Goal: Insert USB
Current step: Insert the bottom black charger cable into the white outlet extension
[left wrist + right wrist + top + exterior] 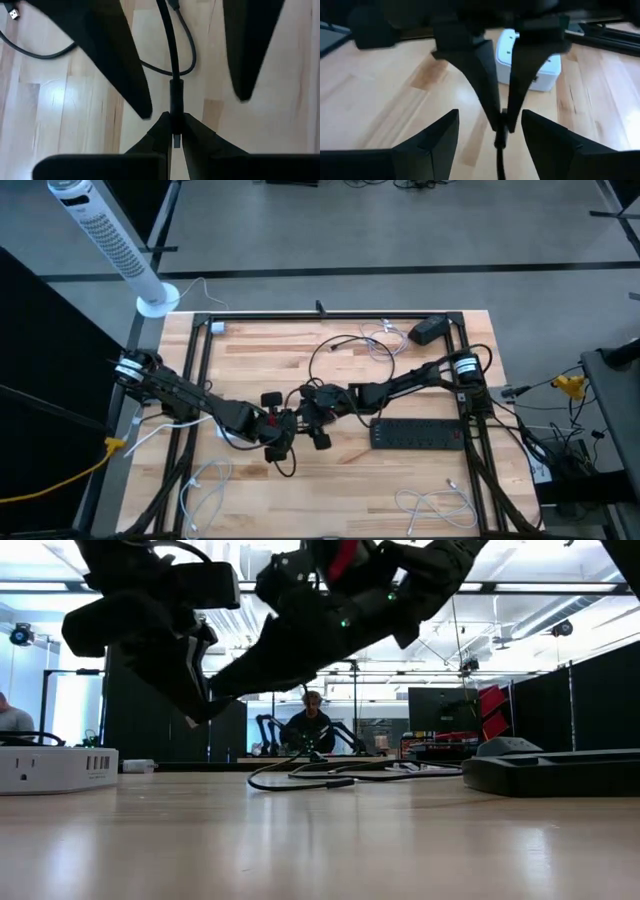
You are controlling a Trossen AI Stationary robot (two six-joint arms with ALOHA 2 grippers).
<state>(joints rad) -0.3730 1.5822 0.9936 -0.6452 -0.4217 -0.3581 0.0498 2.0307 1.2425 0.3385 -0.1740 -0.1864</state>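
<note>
A black USB cable (335, 345) lies in loops on the wooden table, and one end is lifted. My left gripper (175, 117) (287, 425) is shut on that end near the table's middle. My right gripper (490, 114) (312, 402) faces it, open. Its fingers (115, 55) stand on either side of the cable (500, 150) without touching it. A white charger block (527, 65) rests flat on the table beyond, near the far left corner (218, 328). My left gripper pinches the cable's plug end (175, 97) between its two fingertips. The plug lies along the fingers, and the cable runs straight on from them. A pale metal tip (176, 140) shows in the gap behind the fingertips. The held end is clear of the table.
A black power strip (420, 432) lies at the table's right, under the right arm. A black adapter (430, 330) sits at the far right corner. White cables (205, 480) (440, 505) lie along the near edge. A white tower fan (110, 245) stands beyond the far left corner.
</note>
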